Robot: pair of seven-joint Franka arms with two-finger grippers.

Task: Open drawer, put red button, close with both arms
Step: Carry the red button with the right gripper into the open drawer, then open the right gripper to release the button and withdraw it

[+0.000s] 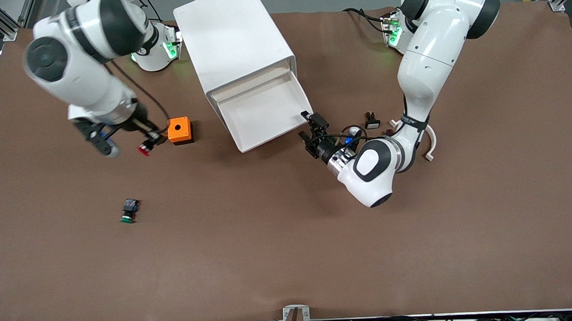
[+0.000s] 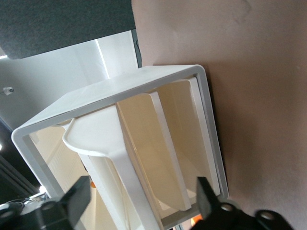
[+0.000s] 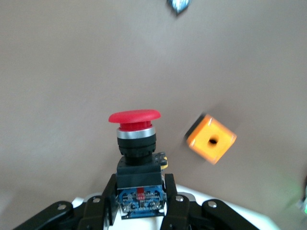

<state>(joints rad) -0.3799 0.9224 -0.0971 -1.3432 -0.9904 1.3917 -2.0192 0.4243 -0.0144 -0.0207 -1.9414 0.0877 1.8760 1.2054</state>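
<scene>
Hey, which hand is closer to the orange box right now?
The right. The right hand, shut on the red button, hangs just beside the orange box. The left hand is open at the pulled-out drawer, toward the left arm's end.

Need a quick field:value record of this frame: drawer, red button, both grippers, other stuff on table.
drawer: pulled out of the white cabinet, nothing visible in it
red button: held in the right gripper, off the table, beside the orange box
right gripper: shut on the red button's black body
left gripper: open, at the drawer's front corner, gripping nothing
green button: on the table, nearer the front camera than the orange box
task stage: drawer open, button not yet in
</scene>
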